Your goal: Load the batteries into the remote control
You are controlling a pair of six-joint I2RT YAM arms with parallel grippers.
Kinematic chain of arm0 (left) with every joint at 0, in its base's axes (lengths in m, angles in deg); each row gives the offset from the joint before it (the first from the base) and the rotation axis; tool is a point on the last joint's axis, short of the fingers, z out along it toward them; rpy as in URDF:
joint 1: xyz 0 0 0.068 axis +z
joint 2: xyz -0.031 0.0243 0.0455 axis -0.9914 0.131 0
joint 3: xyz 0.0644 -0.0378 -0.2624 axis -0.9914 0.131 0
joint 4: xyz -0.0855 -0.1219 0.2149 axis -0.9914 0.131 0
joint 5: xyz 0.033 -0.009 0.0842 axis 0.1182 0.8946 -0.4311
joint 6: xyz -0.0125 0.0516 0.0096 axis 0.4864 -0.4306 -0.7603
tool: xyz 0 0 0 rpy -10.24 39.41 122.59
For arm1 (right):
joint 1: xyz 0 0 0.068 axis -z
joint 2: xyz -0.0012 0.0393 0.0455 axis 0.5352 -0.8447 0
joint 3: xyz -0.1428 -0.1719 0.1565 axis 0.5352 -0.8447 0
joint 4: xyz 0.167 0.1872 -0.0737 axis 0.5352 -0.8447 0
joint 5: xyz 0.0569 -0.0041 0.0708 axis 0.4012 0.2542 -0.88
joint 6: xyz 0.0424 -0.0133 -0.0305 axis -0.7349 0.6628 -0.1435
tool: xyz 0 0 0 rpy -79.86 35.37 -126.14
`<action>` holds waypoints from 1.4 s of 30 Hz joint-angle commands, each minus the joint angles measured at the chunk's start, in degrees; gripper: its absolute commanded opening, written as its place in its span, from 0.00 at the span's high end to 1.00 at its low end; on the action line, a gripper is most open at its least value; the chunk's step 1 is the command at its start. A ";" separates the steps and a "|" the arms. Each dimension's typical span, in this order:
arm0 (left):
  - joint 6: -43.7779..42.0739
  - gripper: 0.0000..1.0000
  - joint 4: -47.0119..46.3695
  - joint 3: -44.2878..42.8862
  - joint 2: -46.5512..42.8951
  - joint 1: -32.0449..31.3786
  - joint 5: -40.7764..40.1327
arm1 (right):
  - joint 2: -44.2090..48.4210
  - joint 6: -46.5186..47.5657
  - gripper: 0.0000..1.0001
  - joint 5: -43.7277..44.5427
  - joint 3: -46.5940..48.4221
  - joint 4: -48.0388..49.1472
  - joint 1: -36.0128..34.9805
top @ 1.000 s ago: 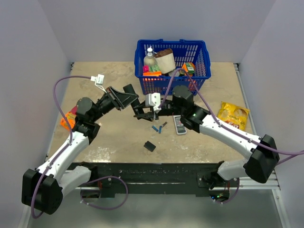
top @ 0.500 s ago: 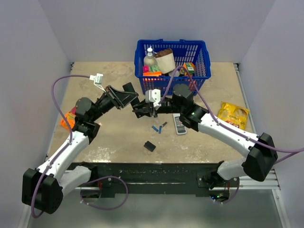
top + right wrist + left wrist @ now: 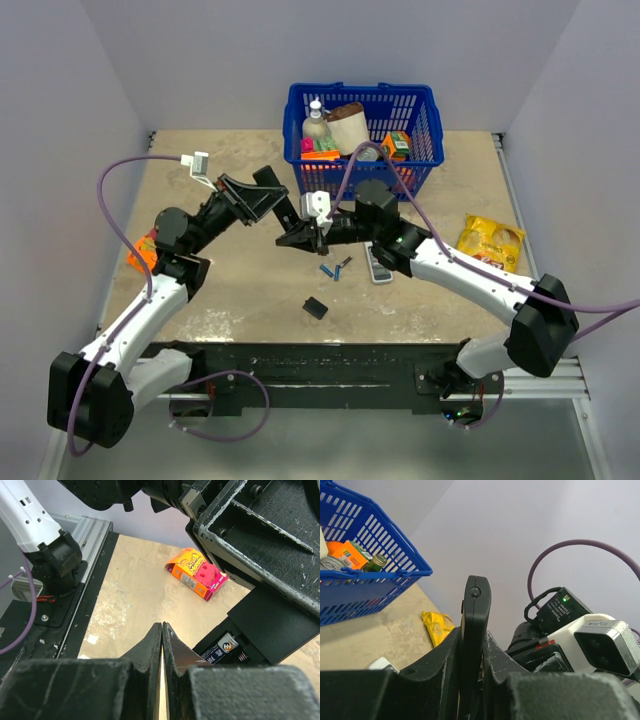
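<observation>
My left gripper (image 3: 471, 647): clamps remote control (image 3: 476, 605).
My right gripper (image 3: 162, 628): closed, empty.
Battery (image 3: 223, 646): in remote, beside right tips.

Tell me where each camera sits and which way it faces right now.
Top external: above and behind the robot, looking down on the table; left arm and right arm show.
Left wrist: on the left arm, facing the basket and right arm; left gripper clamps the remote control.
Right wrist: facing left toward the orange box; right gripper shut.
Shared: both wrist views show the remote control.
</observation>
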 commanded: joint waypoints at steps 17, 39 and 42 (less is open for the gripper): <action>-19.26 1.00 20.37 -0.90 -8.05 -1.01 -17.91 | 9.90 -15.58 0.62 24.27 0.38 -15.83 1.94; -19.44 1.00 21.96 5.61 -11.22 -0.92 -15.38 | -2.91 -60.13 0.63 64.65 -2.24 -36.86 1.94; -19.61 1.00 22.05 5.61 -10.87 -0.92 -14.50 | -5.29 -63.39 0.57 67.12 -2.43 -36.94 1.94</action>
